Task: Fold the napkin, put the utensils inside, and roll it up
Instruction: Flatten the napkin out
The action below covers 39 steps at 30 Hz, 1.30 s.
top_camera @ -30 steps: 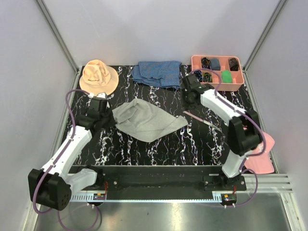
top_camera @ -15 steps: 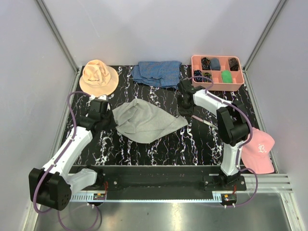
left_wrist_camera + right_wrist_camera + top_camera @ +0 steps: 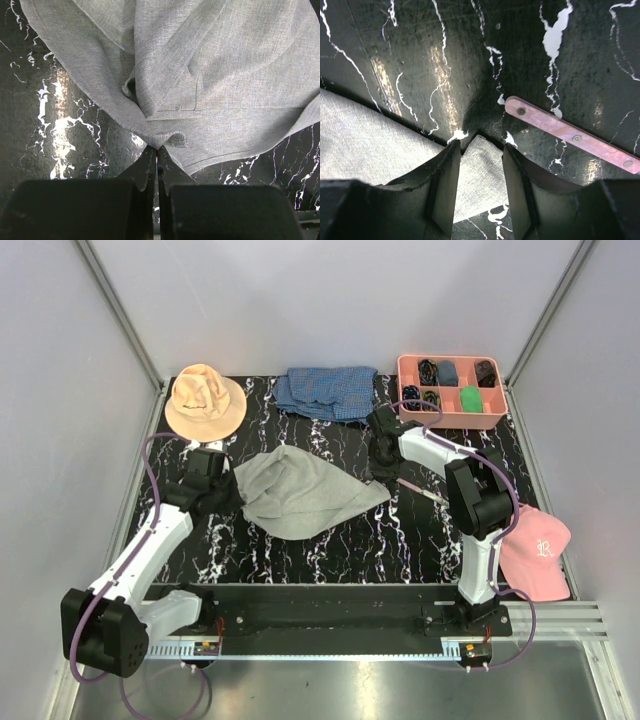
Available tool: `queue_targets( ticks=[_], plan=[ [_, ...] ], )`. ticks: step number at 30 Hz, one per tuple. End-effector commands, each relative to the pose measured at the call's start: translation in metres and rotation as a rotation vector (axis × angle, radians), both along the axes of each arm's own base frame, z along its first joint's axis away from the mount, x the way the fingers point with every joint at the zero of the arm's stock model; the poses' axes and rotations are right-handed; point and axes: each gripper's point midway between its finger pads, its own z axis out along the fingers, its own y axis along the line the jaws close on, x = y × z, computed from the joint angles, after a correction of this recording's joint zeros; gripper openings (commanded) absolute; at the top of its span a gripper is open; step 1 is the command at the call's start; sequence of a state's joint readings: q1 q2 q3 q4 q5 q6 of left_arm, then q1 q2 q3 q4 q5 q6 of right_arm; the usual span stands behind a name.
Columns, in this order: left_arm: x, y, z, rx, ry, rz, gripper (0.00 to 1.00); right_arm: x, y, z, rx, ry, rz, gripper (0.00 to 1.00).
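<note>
While the napkin [image 3: 305,490] lies rumpled in a rough diamond on the table [image 3: 330,550] in the overhead view, no clean fold shows, so I judge the task to be barely begun. The left gripper [image 3: 232,498] is at its left corner and the right gripper [image 3: 383,478] at its right corner. A utensil [image 3: 425,492] lies bare on the table just beside that corner, outside the cloth. From the left wrist, the fingers [image 3: 150,160] are pressed together, pinching the napkin's hem, and the cloth spreads away in loose overlapping layers. From the right wrist, the fingers [image 3: 445,175] stand spread either side of the napkin's pointed corner, not gripping it, with the utensil's pink handle close by. Folding, loading the utensil and rolling all appear left to do.
</note>
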<state>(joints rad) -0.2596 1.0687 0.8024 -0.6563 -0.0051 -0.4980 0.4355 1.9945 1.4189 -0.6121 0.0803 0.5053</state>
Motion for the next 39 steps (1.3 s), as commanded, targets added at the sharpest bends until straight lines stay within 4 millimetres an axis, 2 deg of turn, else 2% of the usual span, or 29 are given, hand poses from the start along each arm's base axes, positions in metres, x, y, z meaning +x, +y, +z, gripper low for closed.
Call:
queue_targets(
  ticks=[1,5,10,17,25,29,32,33,36,39],
  plan=[
    [0.005,-0.007,0.012,-0.042,-0.052,-0.030,0.00,0.008,-0.005,0.003,-0.016,-0.036,-0.041,0.48],
    [0.004,-0.010,0.018,-0.058,-0.068,-0.036,0.00,0.002,-0.004,0.001,-0.016,-0.017,-0.033,0.48],
    [-0.006,-0.006,0.027,-0.099,-0.116,0.015,0.00,-0.018,0.004,-0.008,0.001,0.029,-0.029,0.49],
    [-0.035,0.004,0.023,-0.120,-0.129,0.059,0.00,-0.034,0.007,-0.011,0.003,0.044,-0.023,0.50],
    [-0.039,0.002,0.022,-0.123,-0.115,0.036,0.00,-0.056,0.010,-0.013,-0.004,0.051,-0.017,0.47],
    [-0.039,0.000,0.021,-0.129,-0.113,0.023,0.00,-0.069,0.005,-0.021,-0.007,0.075,-0.019,0.38],
    [-0.039,0.000,0.021,-0.129,-0.115,0.019,0.00,-0.070,0.005,-0.022,-0.004,0.073,-0.019,0.29],
    [-0.039,0.000,0.021,-0.128,-0.112,0.022,0.00,-0.069,0.005,-0.021,-0.005,0.068,-0.019,0.22],
    [-0.037,0.000,0.020,-0.125,-0.111,0.016,0.00,-0.066,0.007,-0.014,0.003,0.050,-0.013,0.13],
    [-0.034,0.002,0.022,-0.113,-0.123,0.022,0.00,-0.061,0.009,-0.005,0.018,0.027,-0.012,0.00]
  ],
)
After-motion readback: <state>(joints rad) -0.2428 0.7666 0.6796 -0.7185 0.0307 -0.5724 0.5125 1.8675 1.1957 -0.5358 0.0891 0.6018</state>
